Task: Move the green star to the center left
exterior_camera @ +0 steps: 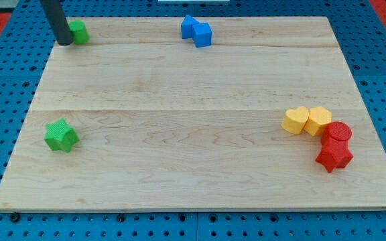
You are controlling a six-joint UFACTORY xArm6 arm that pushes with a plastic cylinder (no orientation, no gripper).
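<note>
The green star [61, 135] lies on the wooden board [193, 114] at the view's left, a little below the middle height. My tip [65, 42] rests at the board's top left corner, touching the left side of a small green block [79, 31]. The tip is far above the star, with bare board between them.
Two blue blocks [196, 30] sit together at the top centre. Two yellow blocks [306, 120] and two red blocks [335, 147], one a red star, cluster at the right. The board lies on a blue pegboard [5, 100].
</note>
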